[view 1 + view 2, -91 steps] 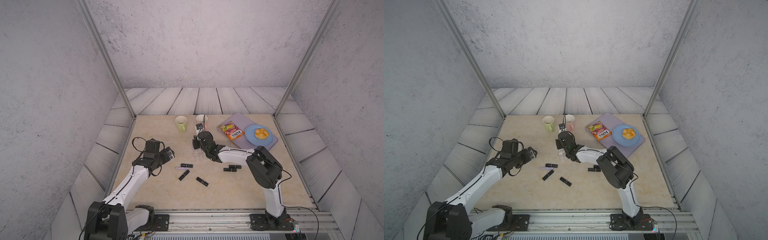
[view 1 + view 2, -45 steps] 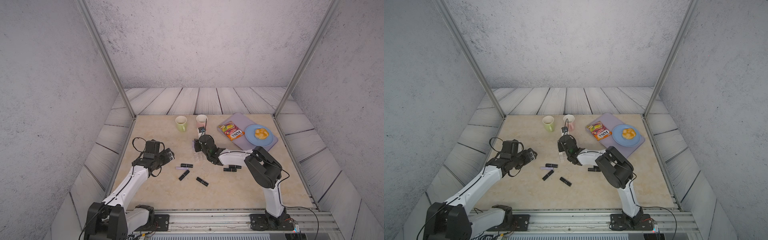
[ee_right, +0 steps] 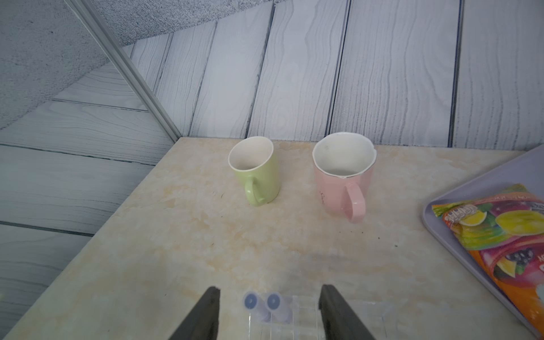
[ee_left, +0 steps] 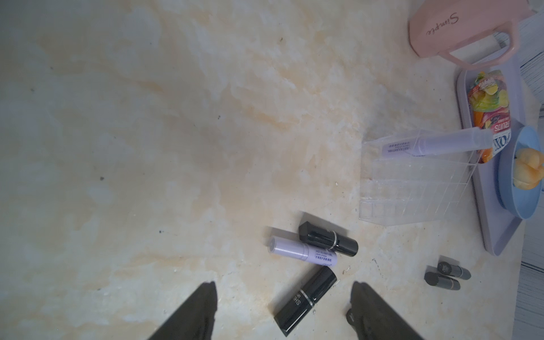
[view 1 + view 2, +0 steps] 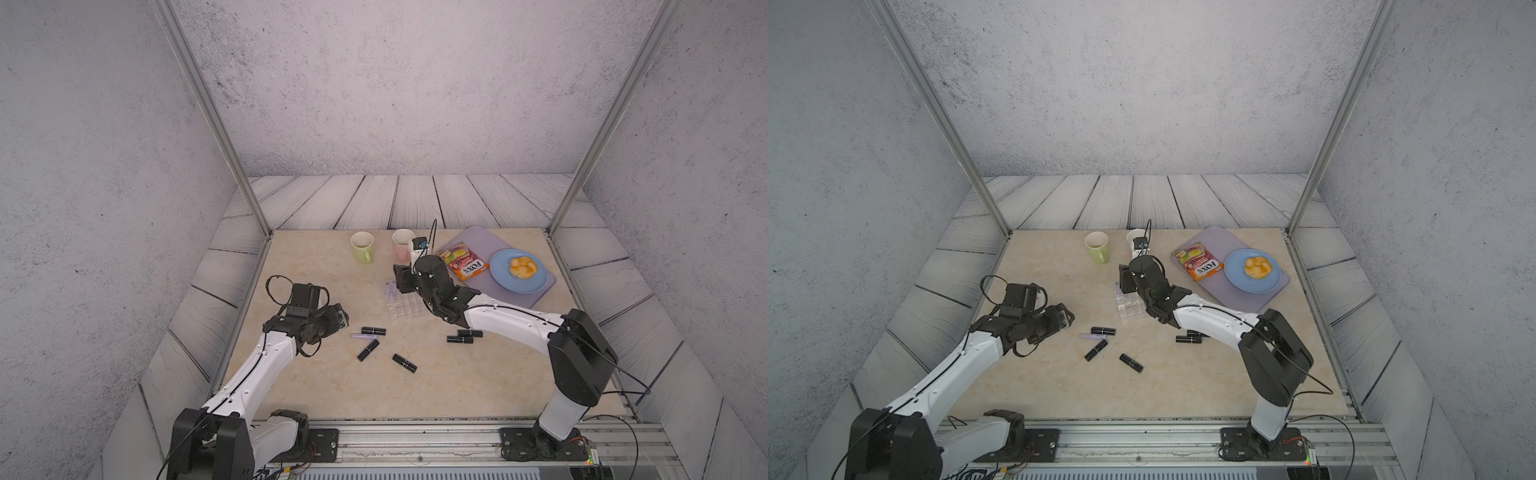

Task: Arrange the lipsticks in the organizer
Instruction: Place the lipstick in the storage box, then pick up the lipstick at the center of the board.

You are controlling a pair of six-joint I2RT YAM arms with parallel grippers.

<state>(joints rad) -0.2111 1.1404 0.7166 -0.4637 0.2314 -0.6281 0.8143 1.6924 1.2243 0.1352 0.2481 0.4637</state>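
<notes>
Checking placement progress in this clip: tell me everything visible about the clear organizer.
The organizer is a small tray of clear, rigid-looking plastic, divided into a grid of square cells. It sits flat on the table beside the lilac tray. Two lilac lipsticks stand upright in adjoining cells at one corner; the remaining visible cells look empty. The right gripper hovers open above that corner, jaws either side of the tubes, with no visible contact.

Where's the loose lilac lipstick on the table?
In the left wrist view, the lilac lipstick lies flat just beyond the left gripper, between a nearer black lipstick and a farther black lipstick.
</notes>
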